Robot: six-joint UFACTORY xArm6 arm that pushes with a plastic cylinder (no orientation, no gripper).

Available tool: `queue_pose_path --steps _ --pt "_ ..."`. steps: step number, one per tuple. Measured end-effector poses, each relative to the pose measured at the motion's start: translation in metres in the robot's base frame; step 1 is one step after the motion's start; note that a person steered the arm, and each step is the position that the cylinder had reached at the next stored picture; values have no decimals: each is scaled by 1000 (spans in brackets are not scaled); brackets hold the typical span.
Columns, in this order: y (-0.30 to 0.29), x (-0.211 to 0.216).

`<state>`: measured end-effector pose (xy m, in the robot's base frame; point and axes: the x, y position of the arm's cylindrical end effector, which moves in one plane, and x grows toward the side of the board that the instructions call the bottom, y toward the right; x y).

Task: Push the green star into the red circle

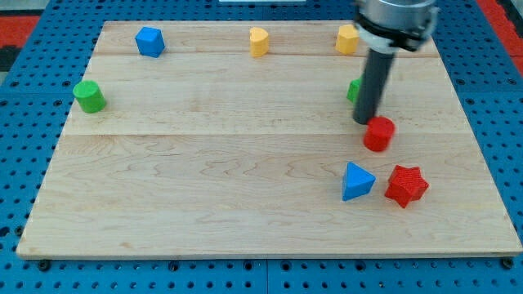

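Note:
The green star sits at the view's right, mostly hidden behind my rod, with only a sliver of its left edge showing. The red circle, a short red cylinder, stands just below and right of it. My tip rests on the board between them, right beside the upper left edge of the red circle and just below the green star.
A blue triangle and a red star lie below the red circle. Along the view's top are a blue block, a yellow block and another yellow block. A green cylinder is at the left.

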<state>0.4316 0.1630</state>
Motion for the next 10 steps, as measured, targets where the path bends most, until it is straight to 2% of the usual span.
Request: queue_pose_path --steps 1,2,4,5,7,8,9,10 --pt "21 27" --pt "18 18" --pt "46 -114" --pt "-32 -126" --pt "-19 -38" --pt "-25 -75" --pt "7 -61" --pt "2 -26"
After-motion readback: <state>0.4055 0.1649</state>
